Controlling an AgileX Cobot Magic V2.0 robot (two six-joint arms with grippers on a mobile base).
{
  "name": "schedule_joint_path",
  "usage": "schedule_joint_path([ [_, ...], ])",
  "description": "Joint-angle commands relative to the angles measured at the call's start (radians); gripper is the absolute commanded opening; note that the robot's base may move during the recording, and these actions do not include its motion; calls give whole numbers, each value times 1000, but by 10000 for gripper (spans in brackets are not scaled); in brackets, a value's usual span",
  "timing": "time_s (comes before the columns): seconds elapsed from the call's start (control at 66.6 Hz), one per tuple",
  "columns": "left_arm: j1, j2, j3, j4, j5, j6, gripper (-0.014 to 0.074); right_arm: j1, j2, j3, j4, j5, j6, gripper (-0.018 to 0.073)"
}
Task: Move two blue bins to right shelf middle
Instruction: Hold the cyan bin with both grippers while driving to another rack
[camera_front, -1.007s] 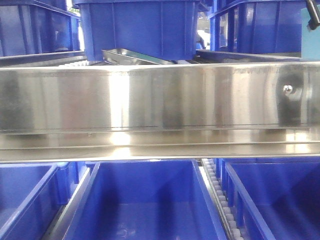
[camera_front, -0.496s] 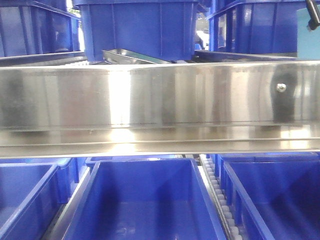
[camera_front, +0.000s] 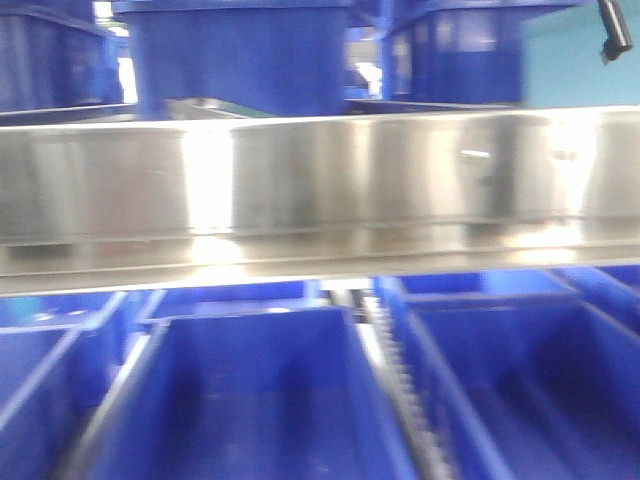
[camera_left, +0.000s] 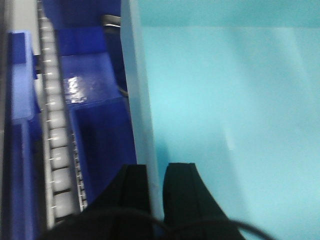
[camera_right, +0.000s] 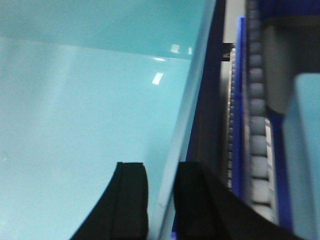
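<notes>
Left gripper (camera_left: 155, 172) and right gripper (camera_right: 161, 172) pinch opposite walls of the light-blue bin (camera_left: 225, 100), guessing so it rides level.

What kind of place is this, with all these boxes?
Probably a warehouse or factory storeroom: blue bins sit in rows on a steel rack, with roller tracks between them. The left gripper and right gripper clamp a turquoise bin.
</notes>
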Motion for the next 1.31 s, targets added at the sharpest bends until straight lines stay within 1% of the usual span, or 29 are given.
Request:
schedule_joint_path([
  [0.0, -7, -16, -15, -43, -17, 6, -111, -8, -3, -8, -65, -39, 10, -154],
  [1.292, -7, -16, -15, -43, -17, 6, -111, -8, -3, -8, -65, -39, 10, -154],
])
